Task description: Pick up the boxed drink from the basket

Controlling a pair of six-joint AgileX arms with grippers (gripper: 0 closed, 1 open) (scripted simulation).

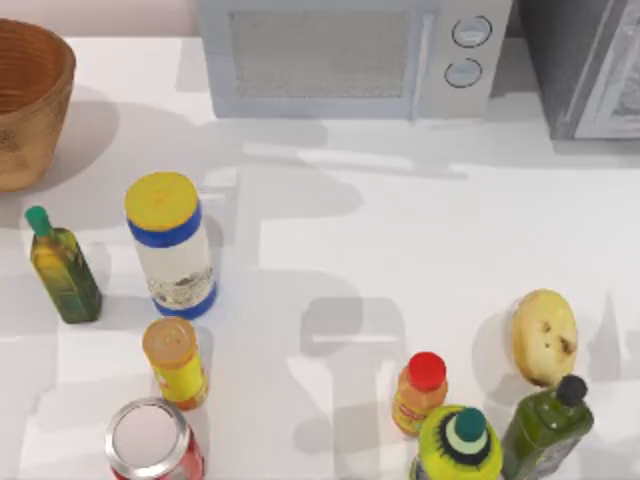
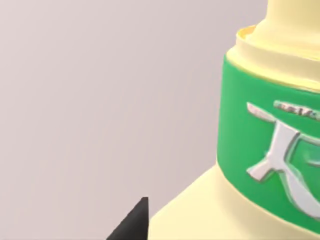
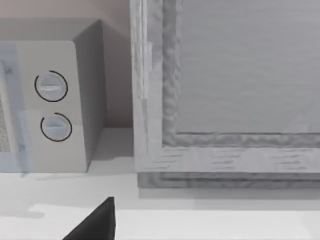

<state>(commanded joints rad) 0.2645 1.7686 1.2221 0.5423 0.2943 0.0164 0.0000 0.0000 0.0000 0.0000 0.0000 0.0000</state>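
At the back-left corner of the desk (image 1: 400, 230) stands the basket (image 1: 28, 100), round and woven, partly cut off by the top view's edge. Along the back edge sits a microwave (image 1: 340, 55), with a grey cabinet (image 1: 590, 65) at the back-right corner.

Close before the left wrist camera is the boxed drink (image 2: 260, 165) – pale cream-yellow, with a green band bearing a silvery mark – against a plain pale background. Where it sits relative to the desk or the basket cannot be told. A dark tip of the left gripper (image 2: 132, 225) shows just beside the carton's lower slope; whether that claw is apart or clamped on the carton cannot be told.

The right wrist view faces the microwave's two dials and the cabinet front, with a dark tip of the right gripper (image 3: 95, 222) over the desk – its state cannot be told either.

Near the left edge stand a green oil bottle (image 1: 63, 270) and a white jar (image 1: 170, 245) with a yellow lid. Toward the front edge are a small yellow bottle (image 1: 175, 362) and a red can (image 1: 152, 442). Near the front-right corner are an orange bottle (image 1: 420, 392), a yellow-green bottle (image 1: 460, 445), a dark green bottle (image 1: 548, 425) and a potato (image 1: 545, 337).
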